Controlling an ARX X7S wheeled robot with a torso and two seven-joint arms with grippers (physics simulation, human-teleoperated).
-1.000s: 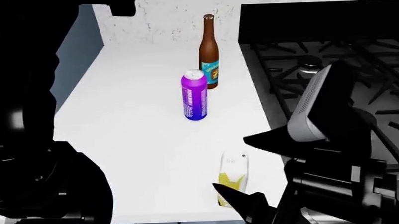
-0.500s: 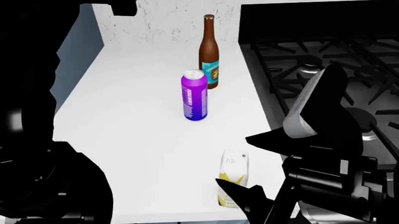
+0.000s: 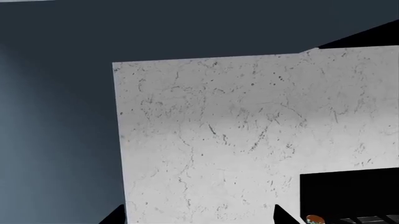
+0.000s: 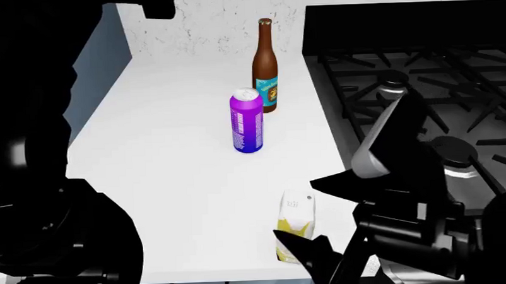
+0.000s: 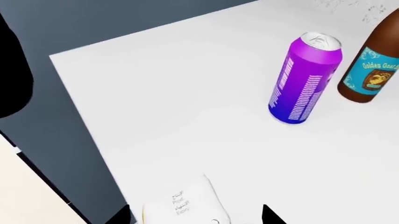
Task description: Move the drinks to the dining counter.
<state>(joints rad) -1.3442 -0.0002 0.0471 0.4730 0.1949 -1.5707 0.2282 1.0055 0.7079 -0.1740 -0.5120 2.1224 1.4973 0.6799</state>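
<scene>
Three drinks stand on a white countertop [image 4: 170, 183] beside the stove: a purple can [image 4: 246, 122] [image 5: 305, 79], a brown bottle with a blue label [image 4: 265, 69] [image 5: 373, 65] behind it, and a small yellow-white juice carton [image 4: 295, 224] [image 5: 184, 207] near the front edge. My right gripper [image 4: 295, 207] [image 5: 196, 217] is open, one finger on either side of the carton's top, and I see no contact. In the left wrist view my left gripper [image 3: 198, 215] is open and empty, facing a speckled white wall. The dining counter is out of view.
A black gas stove [image 4: 419, 79] with grates adjoins the countertop on the right. The speckled wall [image 4: 215, 23] closes the back. My left arm [image 4: 43, 155] fills the head view's left side. A blue-grey wall [image 3: 56, 140] lies left of the countertop.
My right gripper has dropped lower and shifted slightly left, closing in around the juice carton. The can, bottle and carton have not moved.
</scene>
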